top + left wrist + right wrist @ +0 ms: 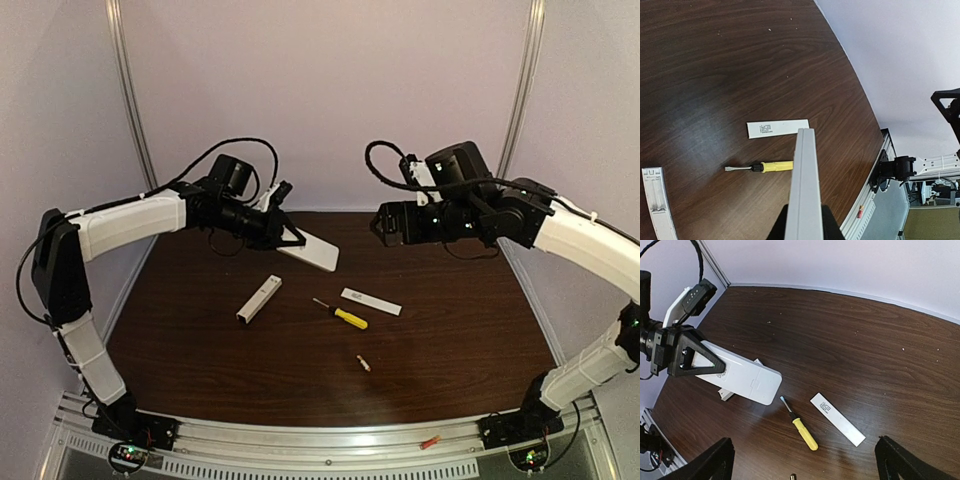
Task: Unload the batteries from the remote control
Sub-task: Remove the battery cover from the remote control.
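Remote (pixel 312 251) clamped in L jaws (raised), battery (pixel 363 364) well apart.

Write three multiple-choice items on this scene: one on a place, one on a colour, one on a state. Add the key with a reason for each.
1. Where does the small battery lie on the table?
A. nearer the arm bases than the screwdriver
B. against the back wall
C. at the table's left edge

2. What colour is the screwdriver's handle?
A. blue
B. yellow
C. green

3. What state is the right gripper in?
A. shut on the screwdriver
B. shut on a battery
C. open and empty

Key:
1 A, since the top view shows the battery below the screwdriver, towards the bases.
2 B, since the handle shows yellow in every view.
3 C, since the right wrist view shows its jaws wide apart with nothing between them.
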Available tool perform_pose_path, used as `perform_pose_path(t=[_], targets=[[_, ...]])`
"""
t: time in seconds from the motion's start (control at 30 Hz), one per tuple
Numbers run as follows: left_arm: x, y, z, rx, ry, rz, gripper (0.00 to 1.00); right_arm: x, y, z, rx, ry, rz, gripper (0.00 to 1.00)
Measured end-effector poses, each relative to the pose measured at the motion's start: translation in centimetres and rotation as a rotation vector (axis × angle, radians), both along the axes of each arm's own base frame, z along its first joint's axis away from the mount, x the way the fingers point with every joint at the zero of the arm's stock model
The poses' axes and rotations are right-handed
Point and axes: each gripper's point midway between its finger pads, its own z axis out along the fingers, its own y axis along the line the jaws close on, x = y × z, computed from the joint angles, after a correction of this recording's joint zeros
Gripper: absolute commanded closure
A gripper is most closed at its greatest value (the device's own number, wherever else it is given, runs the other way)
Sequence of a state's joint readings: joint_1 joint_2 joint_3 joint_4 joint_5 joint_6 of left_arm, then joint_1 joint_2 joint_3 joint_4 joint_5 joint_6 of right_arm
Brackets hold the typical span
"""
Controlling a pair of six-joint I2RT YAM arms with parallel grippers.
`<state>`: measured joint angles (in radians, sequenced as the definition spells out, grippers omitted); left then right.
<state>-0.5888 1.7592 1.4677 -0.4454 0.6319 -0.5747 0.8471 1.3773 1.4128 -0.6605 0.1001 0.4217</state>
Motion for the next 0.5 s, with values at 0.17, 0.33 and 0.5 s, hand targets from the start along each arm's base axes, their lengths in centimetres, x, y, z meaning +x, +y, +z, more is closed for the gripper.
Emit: perform_pose_path(t=[0.17,0.33,0.5], targets=[[-0.1,-0.1,0.0,-0.007,0.002,-0.007,1.0,0.1,-0.4,0.2,0.095,0.044,-0.029,0.0],[-0.4,-0.6,0.6,-0.041,-0.002,-0.037,1.0,-0.9,0.3,-0.3,0.219,0.112,0.007,0.0],[-0.8,-1.1,1.2,-0.083,-0.005,-0.074,1.0,-1.5,1.7,-0.2,0.349,0.179,0.068,0.0]])
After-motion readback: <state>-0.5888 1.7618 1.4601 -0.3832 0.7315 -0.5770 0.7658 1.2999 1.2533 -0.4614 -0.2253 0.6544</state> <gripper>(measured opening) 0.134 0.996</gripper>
